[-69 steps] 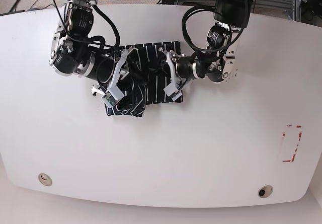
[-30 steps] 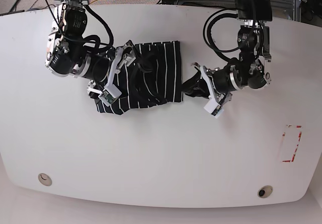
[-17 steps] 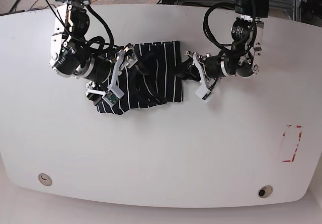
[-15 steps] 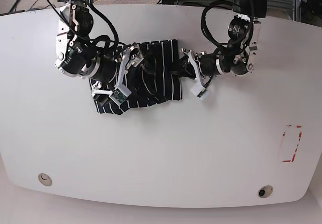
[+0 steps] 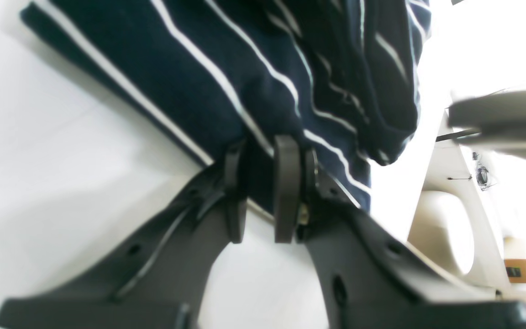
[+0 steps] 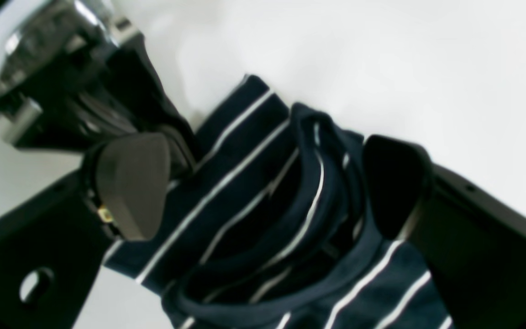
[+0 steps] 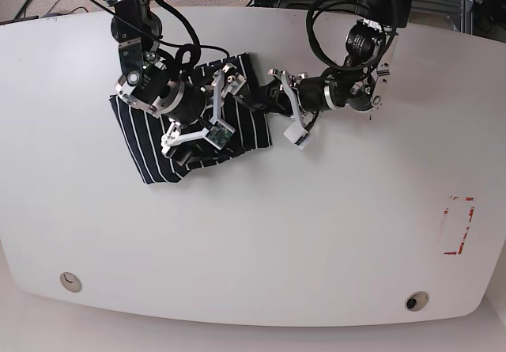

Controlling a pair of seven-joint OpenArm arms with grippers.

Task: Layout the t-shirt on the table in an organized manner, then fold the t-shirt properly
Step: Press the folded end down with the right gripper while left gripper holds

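Dark striped cloth, the shirt point(image 7: 158, 142), lies bunched on the table point(image 7: 261, 241) toward 11 o'clock from the table's middle, in the base view. Both arms meet over it. The left gripper point(image 5: 263, 192), at the shirt's 3 o'clock edge, has its fingers point(image 5: 286, 183) nearly together, with a fold of the hem pinched between them and the fabric lifting off the white top. The right gripper point(image 6: 263, 183) stands wide apart over the shirt's upper middle; one pad point(image 6: 128, 183) presses down on the cloth and the other point(image 6: 395, 183) sits at a raised fold, the gathered fabric lying between them and not clamped. A red outline point(image 7: 458, 225) sits at 3 o'clock on the table, well apart.
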